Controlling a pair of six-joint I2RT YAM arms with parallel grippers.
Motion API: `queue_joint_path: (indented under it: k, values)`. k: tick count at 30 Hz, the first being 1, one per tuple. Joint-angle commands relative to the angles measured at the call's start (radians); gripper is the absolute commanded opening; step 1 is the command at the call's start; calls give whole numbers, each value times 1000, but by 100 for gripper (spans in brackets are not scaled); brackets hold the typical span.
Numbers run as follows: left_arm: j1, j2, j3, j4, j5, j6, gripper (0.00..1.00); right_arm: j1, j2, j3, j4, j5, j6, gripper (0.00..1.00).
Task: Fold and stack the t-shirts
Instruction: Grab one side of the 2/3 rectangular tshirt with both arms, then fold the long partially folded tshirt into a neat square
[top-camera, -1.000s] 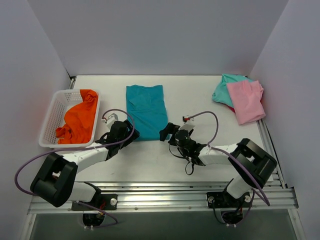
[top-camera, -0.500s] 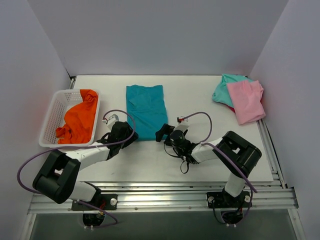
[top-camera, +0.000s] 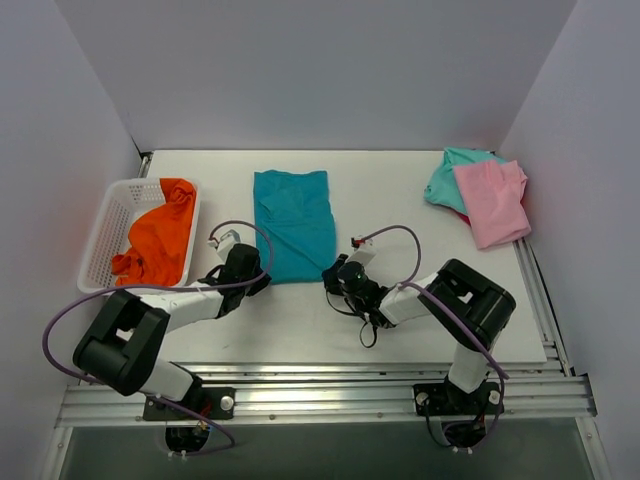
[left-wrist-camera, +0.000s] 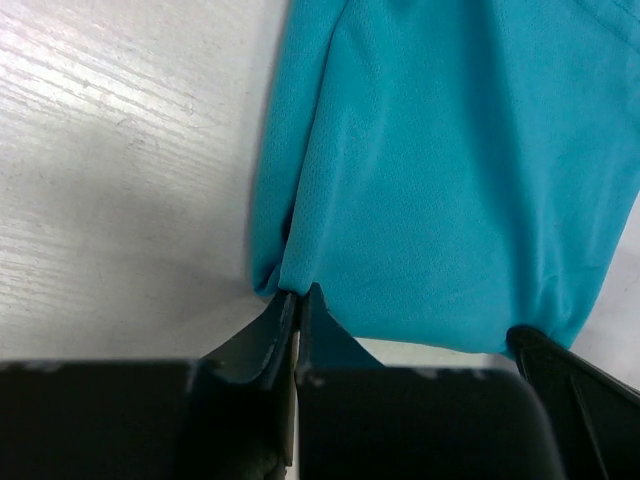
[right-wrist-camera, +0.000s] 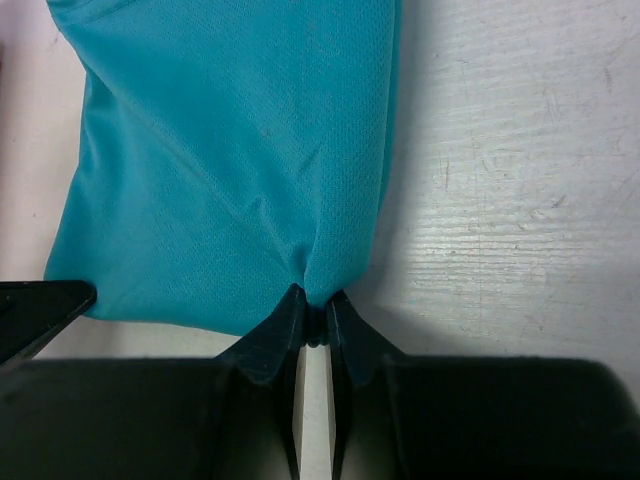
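No lettering, label, brand, number or sign readable in any view. Only plain, unprinted weave on the teal-blue t-shirt (left-wrist-camera: 450, 180) up close. Bare, unmarked grain on the counter (right-wrist-camera: 520, 200) beside it.

From the left wrist we see the teal-blue shirt (left-wrist-camera: 450, 180) cut off at the top and right edges, its near corner hidden between the pinched fingers of the left gripper (left-wrist-camera: 298, 300), whose body is a dark blur. The right gripper (right-wrist-camera: 315, 308) hides the other corner likewise. From above, the pink shirt (top-camera: 490, 200) covers part of the mint-green shirt (top-camera: 447, 175).
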Motion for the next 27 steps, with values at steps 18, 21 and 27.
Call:
queue_joint_path:
  k: [18,21,27]
  values:
    - [-141,-647,-59,-428,-24,-45,2,240,-642,20,-750,340,73,0]
    - [-139,-685,21,-493,-56,-19,2,243,-664,86,-810,374,45,0]
    - [-130,-564,204,-513,-88,56,2,240,-603,210,-864,436,-1,0]
